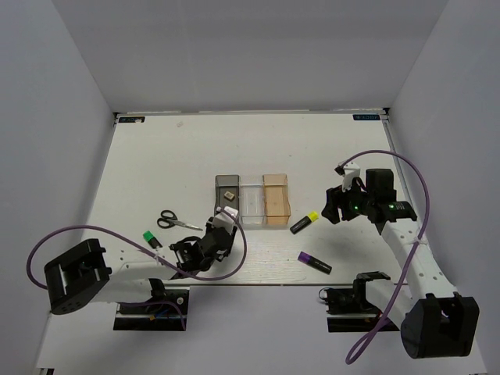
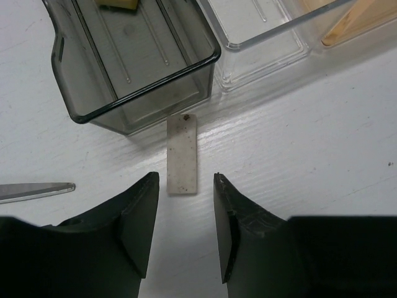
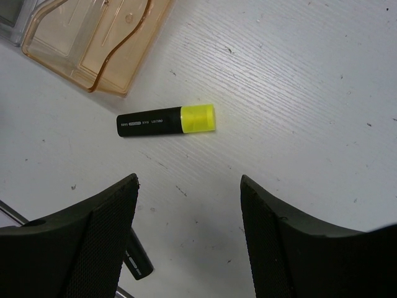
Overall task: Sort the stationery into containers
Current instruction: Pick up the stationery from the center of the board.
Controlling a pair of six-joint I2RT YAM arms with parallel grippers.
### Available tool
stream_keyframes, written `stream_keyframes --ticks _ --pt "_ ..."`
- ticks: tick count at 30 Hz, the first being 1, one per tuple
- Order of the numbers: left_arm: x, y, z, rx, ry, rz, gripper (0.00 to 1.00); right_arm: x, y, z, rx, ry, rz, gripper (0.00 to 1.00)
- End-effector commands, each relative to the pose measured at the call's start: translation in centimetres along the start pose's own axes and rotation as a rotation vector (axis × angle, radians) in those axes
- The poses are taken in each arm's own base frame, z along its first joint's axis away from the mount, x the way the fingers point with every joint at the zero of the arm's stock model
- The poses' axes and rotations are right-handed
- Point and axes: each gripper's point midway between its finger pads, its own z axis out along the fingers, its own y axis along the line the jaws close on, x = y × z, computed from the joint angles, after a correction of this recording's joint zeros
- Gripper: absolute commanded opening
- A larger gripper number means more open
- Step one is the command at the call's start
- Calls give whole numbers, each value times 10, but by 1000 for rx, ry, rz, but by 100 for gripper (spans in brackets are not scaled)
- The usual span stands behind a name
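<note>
Eraser just beside grey bin — scissors nearby, apart.

Bare tabletop lies on both sides of the eraser, where the parted fingers of the left gripper flank its near end. Ahead, the near wall of the smoky grey bin blocks the way. Bare table runs from the spread-fingered right gripper to the yellow marker, with the amber bin beyond.
</note>
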Motion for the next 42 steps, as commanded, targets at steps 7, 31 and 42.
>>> stream_keyframes --ticks 7,31,42 --pt "1 0 6 -25 -33 -40 56 -15 1 -4 -10 -24 -19 69" --pt "3 -12 2 -11 -34 -60 11 -17 0 -5 -2 -35 -23 69" --pt "-111 -12 -34 -29 -120 -76 6 -19 1 -7 -4 -43 -29 69"
